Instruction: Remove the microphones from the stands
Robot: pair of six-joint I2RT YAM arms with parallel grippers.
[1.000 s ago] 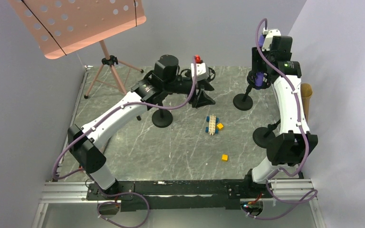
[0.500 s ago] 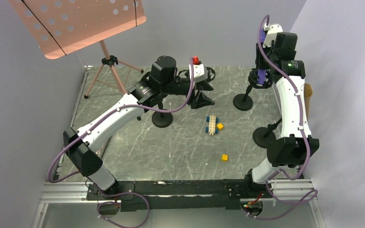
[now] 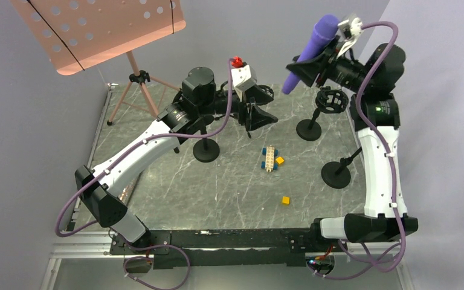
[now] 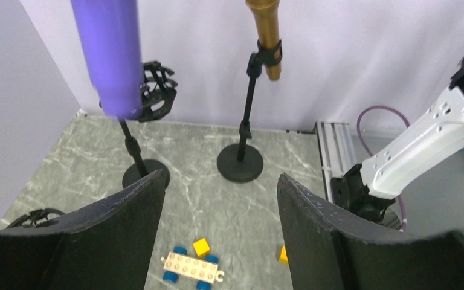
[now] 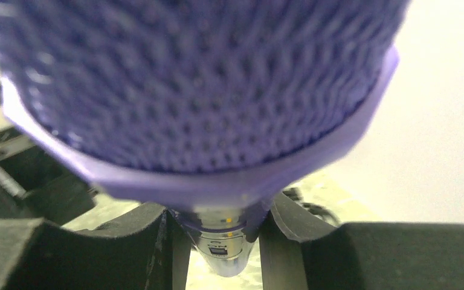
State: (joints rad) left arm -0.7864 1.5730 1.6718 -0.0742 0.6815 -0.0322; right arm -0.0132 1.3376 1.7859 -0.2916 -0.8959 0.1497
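Note:
The purple microphone (image 3: pixel 308 51) hangs tilted in the air, clear of its stand, with my right gripper (image 3: pixel 325 62) shut on its body. In the right wrist view its mesh head (image 5: pixel 193 78) fills the frame and the fingers (image 5: pixel 127 241) clamp the silver lower body. The stand (image 3: pixel 310 128) at the back right has an empty black clip (image 3: pixel 330 99). In the left wrist view the microphone (image 4: pixel 112 54) hangs just left of that clip (image 4: pixel 157 99). My left gripper (image 4: pixel 220 181) is open and empty, raised over the table's back middle (image 3: pixel 260 112).
A second stand (image 4: pixel 240 164) holds a gold microphone (image 4: pixel 266 33); its base (image 3: pixel 336 175) is by the right arm. A third stand base (image 3: pixel 206 151) sits under the left arm. A toy brick car (image 3: pixel 270 158) and yellow cubes (image 3: pixel 286 200) lie mid-table. A pink music stand (image 3: pixel 96 30) is at back left.
My right gripper shut on the microphone at the clip, then lifted it up and leftward out of the stand. The left gripper rose slightly and opened wider.

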